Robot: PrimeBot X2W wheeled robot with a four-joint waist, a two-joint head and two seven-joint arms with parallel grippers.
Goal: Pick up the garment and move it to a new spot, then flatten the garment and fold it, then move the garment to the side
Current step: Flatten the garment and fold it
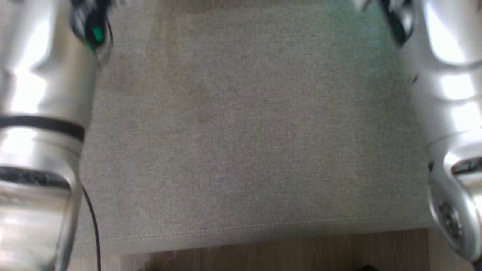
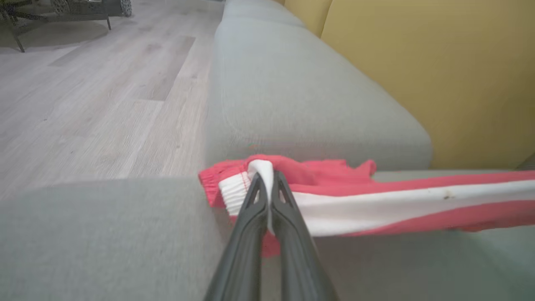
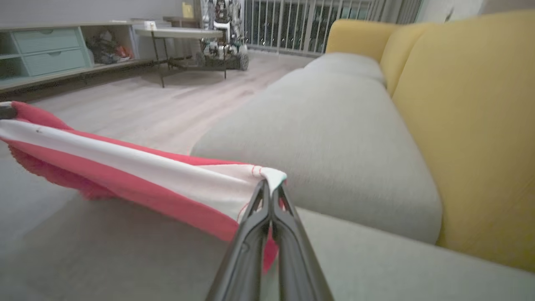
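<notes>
The garment [image 2: 376, 200] is red with a broad white stripe and a gathered waistband. It hangs stretched in a band above the grey sofa seat [image 2: 104, 234]. My left gripper [image 2: 268, 184] is shut on its waistband end. My right gripper [image 3: 271, 188] is shut on a white hemmed corner of the garment [image 3: 138, 171] at the opposite end. In the head view both pale forearms, left [image 1: 41, 124] and right [image 1: 448, 113], reach up past the top edge over the grey cushion [image 1: 244, 124]; the garment lies beyond that edge.
Yellow back cushions [image 3: 468, 125] rise behind the seat. A second grey seat cushion [image 2: 301, 92] adjoins this one. Wooden floor [image 2: 92, 92] runs along the sofa's front edge. A table [image 3: 184, 33], shelving [image 3: 46, 54] and a railing [image 3: 301, 25] stand far off.
</notes>
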